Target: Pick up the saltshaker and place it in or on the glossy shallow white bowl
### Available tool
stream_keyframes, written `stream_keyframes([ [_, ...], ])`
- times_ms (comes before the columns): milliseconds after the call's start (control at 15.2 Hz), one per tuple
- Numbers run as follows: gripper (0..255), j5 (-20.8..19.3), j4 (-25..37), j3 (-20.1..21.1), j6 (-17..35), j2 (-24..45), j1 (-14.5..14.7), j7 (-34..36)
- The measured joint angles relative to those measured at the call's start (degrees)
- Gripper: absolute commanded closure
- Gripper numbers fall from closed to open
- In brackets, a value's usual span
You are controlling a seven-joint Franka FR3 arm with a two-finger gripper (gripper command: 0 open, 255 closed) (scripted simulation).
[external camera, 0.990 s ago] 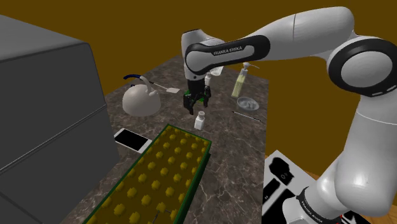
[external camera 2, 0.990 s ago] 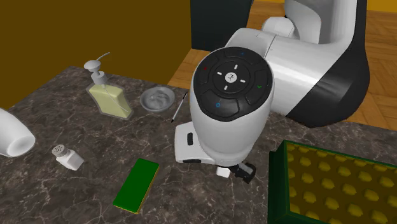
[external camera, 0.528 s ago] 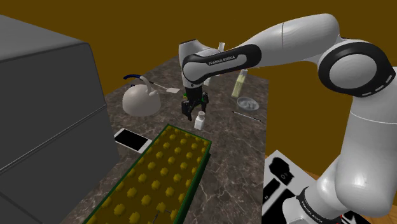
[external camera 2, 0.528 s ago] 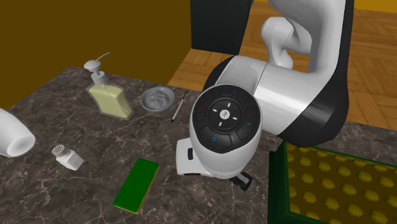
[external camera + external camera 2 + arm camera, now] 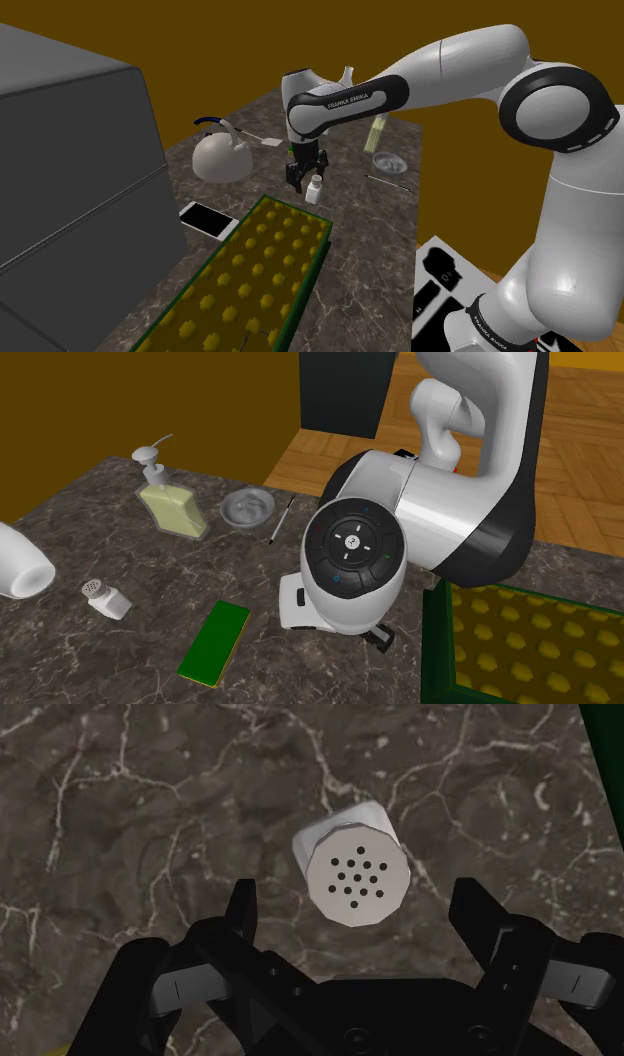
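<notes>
You're holding the pincer (image 5: 297, 178) wide open at the saltshaker (image 5: 355, 876) — its fingers (image 5: 240, 909) are standing either side, not touching it. The saltshaker is standing upright on the bench (image 5: 350, 215), just beside the green tray's (image 5: 315, 258) end.

Shoulder behind, second opposite, wrist downward

A white kettle (image 5: 222, 157) stands near a phone (image 5: 207, 219).

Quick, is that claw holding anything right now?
Gripper: open, holding nothing. The saltshaker sits between its spread fingers, untouched.
</notes>
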Motion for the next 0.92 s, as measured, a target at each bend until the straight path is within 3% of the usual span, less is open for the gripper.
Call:
stream_keyframes([
  [66, 255, 0.0, 0.0, 0.0, 0.0, 0.0, 0.0, 0.0],
  [924, 255, 0.1, 0.7, 0.0, -1.3, -0.7, 0.0, -0.1],
])
